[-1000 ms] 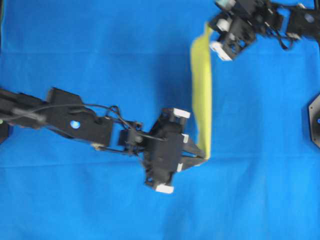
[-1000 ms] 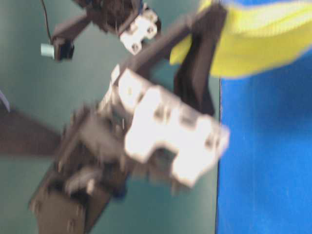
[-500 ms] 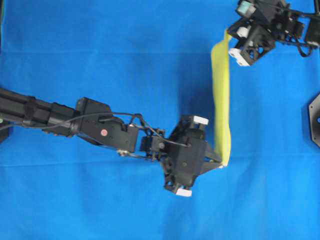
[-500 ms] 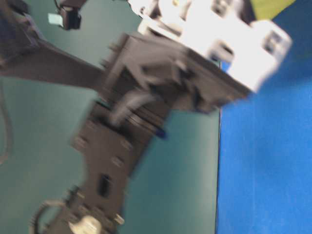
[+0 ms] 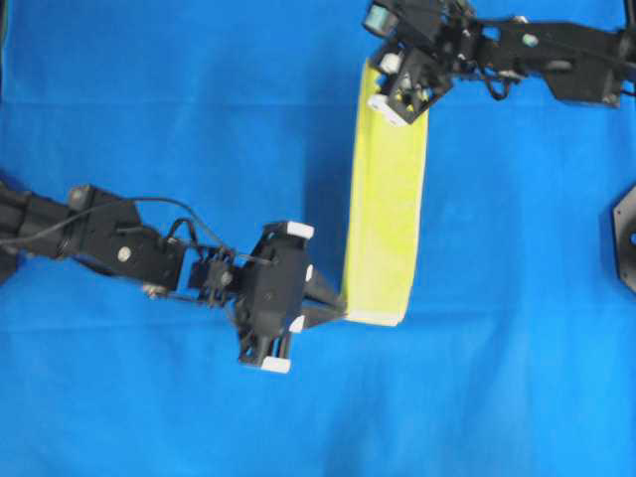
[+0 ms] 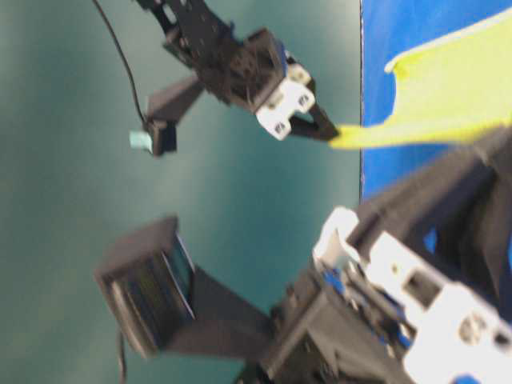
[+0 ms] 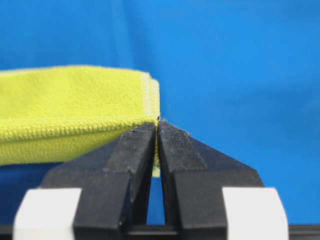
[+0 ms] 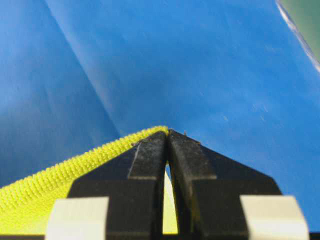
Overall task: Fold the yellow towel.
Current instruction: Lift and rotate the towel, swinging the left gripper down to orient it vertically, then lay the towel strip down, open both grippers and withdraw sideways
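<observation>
I held the towel [image 5: 386,224] up over the blue cloth [image 5: 149,99], stretched between my arms. Left jaws [image 5: 333,303] pinched its near corner, right jaws [image 5: 383,89] its far corner. If I pulled too hard, a corner could slip out.

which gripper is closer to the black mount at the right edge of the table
Right. The right gripper pinches the yellow towel at its far corner, top centre. The left gripper pinches the near corner, further left. The black mount sits apart from both.
</observation>
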